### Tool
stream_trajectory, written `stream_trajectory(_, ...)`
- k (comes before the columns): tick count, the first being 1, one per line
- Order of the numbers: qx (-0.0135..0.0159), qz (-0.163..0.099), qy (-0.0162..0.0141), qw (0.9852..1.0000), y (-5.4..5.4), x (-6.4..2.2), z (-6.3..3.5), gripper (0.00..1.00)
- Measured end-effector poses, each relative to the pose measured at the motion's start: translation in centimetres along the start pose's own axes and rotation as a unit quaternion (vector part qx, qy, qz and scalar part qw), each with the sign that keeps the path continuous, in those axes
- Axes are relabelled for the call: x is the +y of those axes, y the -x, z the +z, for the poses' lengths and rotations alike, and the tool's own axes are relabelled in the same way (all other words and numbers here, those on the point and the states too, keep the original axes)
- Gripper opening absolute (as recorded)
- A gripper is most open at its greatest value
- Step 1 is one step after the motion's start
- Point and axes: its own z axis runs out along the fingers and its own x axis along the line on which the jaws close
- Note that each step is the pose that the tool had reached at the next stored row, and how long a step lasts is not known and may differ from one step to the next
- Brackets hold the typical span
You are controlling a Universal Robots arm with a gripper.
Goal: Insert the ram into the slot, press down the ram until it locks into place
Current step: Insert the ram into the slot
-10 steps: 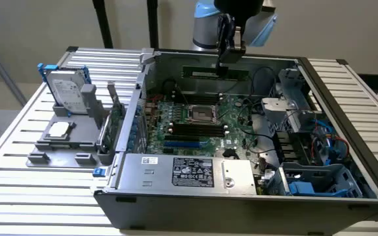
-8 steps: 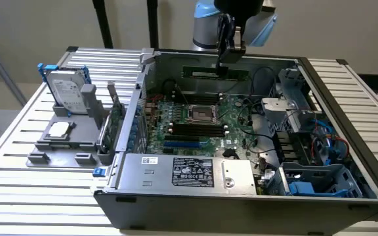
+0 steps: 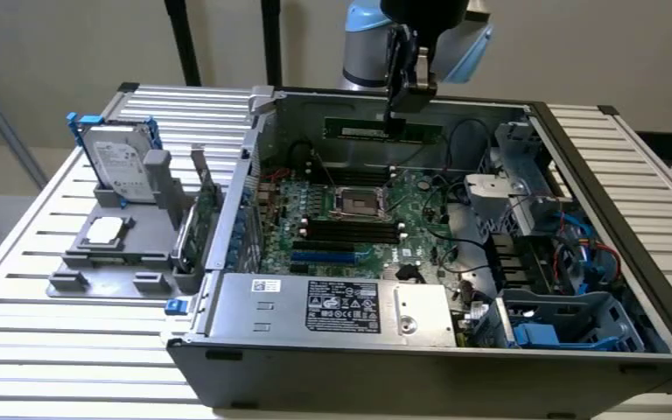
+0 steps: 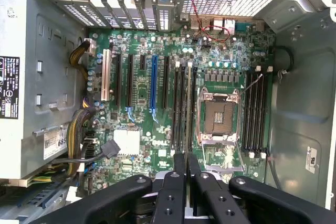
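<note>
The open computer case (image 3: 430, 381) occupies the centre of the exterior view, with the motherboard (image 3: 412, 197) on its floor. At upper centre, the gripper (image 3: 395, 121) has its fingers (image 4: 170, 192) clamped narrowly on the ram (image 3: 353, 131) (held level, above the board). The slot (image 3: 348, 229) lies among parallel black sockets at mid-frame.

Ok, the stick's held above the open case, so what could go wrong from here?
1. Several black slots lie side by side, so the memory stick could come down on the wrong one or between two.
2. Held only near its middle, it could tilt and seat unevenly.
</note>
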Motion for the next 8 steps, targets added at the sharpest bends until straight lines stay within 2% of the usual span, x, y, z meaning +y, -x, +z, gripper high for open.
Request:
stream_trajectory(5,0.0002,0.000,-0.0001,1.0000,-0.01,0.01,0.05,0.13)
stream_trajectory(8,0.0004,0.000,-0.0010,1.0000,0.00,0.27,0.59,0.13)
